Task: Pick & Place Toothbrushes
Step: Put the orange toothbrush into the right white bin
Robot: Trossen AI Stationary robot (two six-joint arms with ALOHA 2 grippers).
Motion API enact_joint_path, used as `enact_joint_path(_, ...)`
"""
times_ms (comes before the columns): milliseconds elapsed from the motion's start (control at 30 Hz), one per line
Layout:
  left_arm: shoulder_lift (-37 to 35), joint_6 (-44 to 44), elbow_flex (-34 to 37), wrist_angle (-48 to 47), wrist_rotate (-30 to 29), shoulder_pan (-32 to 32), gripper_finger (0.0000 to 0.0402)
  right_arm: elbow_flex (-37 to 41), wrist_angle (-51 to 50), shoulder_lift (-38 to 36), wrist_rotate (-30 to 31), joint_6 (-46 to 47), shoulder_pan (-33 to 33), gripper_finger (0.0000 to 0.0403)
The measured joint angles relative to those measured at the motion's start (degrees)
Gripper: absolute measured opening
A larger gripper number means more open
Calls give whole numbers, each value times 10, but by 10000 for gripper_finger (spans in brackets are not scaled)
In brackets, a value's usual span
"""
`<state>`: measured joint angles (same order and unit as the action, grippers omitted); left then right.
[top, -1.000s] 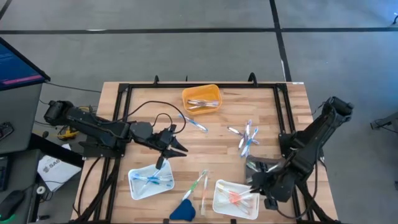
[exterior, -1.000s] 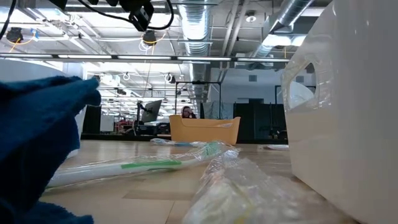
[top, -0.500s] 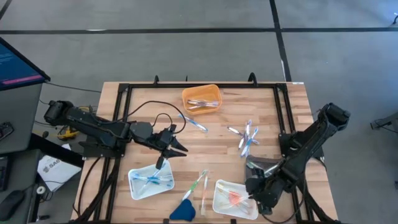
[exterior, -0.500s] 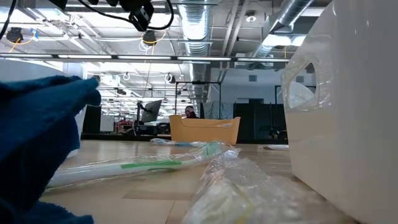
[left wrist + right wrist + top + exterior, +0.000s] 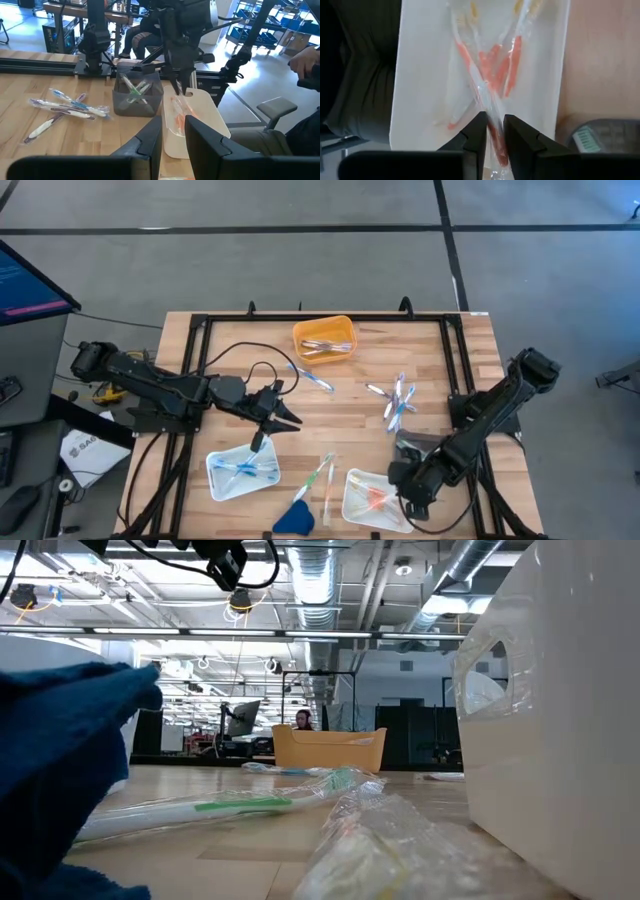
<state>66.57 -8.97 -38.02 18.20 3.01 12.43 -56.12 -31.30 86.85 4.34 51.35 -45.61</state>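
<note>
Since a second ago, right gripper (image 5: 405,492) lowered over white tray (image 5: 352,502). Its barely parted jaws straddle an orange toothbrush (image 5: 492,127). Left gripper (image 5: 290,420) waits, narrowly open.

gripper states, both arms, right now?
Left gripper: empty above the wooden table; slightly open.
Right gripper: over the white tray, fingers around a clear-wrapped orange toothbrush; grip cannot be told.

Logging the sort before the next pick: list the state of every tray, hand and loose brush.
Orange tray: holds several toothbrushes.
Left white tray: holds blue toothbrushes.
Right white tray: holds orange toothbrushes.
Grey tray: holds green toothbrushes.
Loose toothbrushes: lying unsorted on the table.
Left hand: open, empty.
Right hand: low over the right white tray.
</note>
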Motion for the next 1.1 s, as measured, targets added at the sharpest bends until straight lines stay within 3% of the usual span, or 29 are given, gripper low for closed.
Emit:
enact_joint_path(700,0,1,3,1,0,0,76,0,5,0,0,-38,13,59)
enact_joint_path(1100,0,1,3,0,0,0,76,-17,1,2,-32,1,-6,51)
